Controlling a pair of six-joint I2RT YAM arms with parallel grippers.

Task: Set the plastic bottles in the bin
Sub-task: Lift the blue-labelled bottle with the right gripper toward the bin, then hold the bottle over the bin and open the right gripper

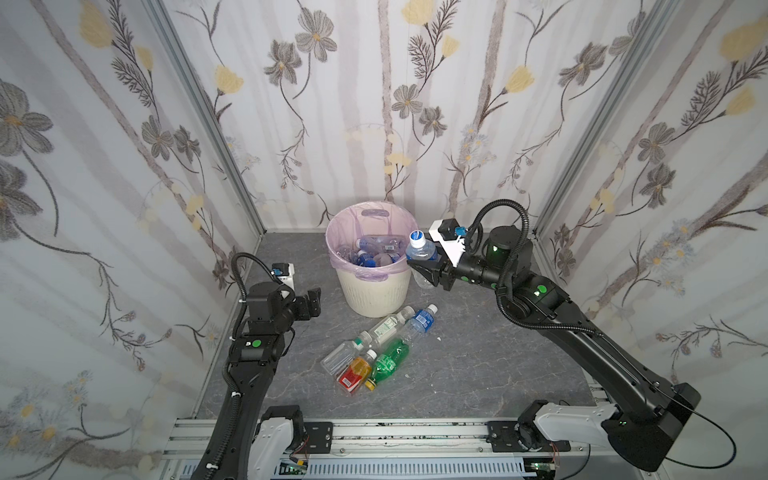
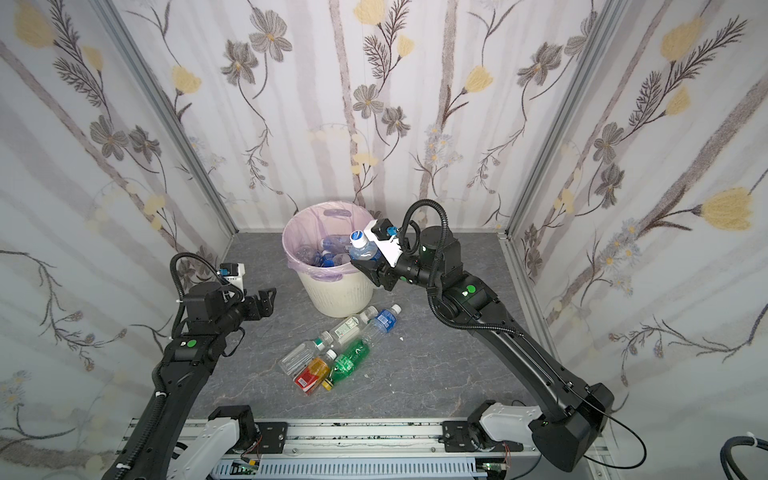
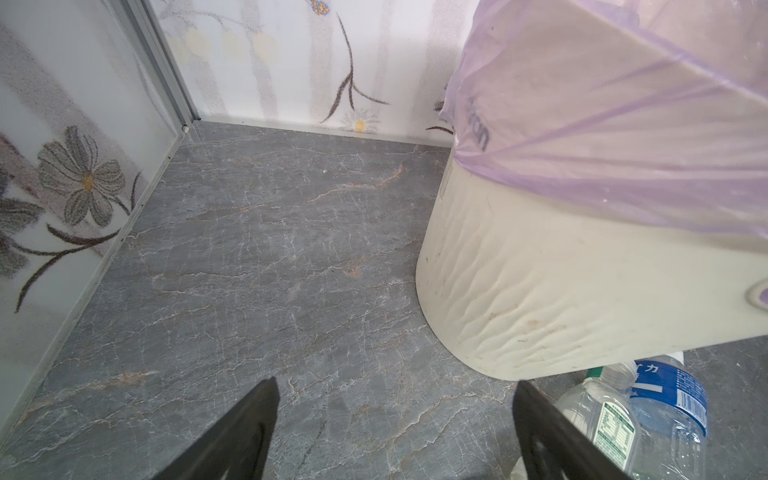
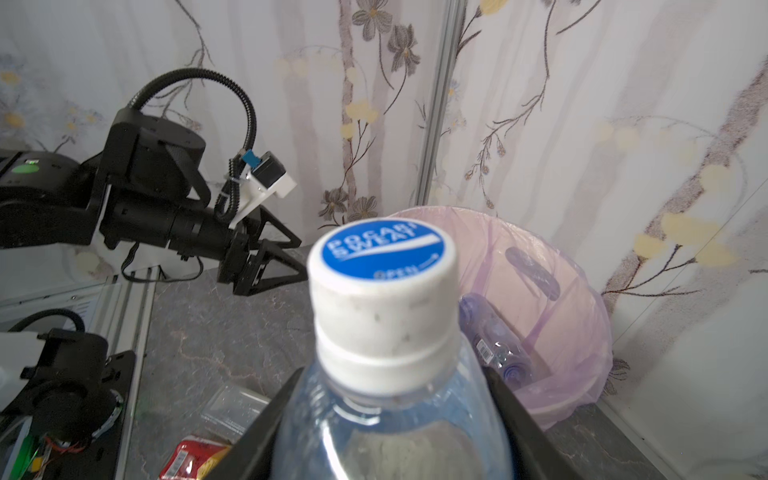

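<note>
1. The right end effector (image 1: 423,268) was closed partway around an upright clear bottle (image 1: 419,248), clamping it below the shoulder with its blue-and-white cap up.
2. That bottle hung at the right edge of the bin (image 1: 370,291) rim, centre of the frame. I could not tell whether it was over the rim or just outside it.
3. The bin stood near the back wall (image 1: 374,124). Several binned bottles (image 1: 376,251) lay inside its lilac liner (image 1: 345,232).
4. The left end effector (image 1: 312,302) was wide open and empty, left of the bin and apart from it. Bare bench (image 3: 291,249) ran ahead of it to the wall corner.
5. Five loose bottles (image 1: 390,357) lay clustered below the bin, the upper two near its base.
6. The lower right of the bench was bare, from the cluster to the right wall and the front rail.
</note>
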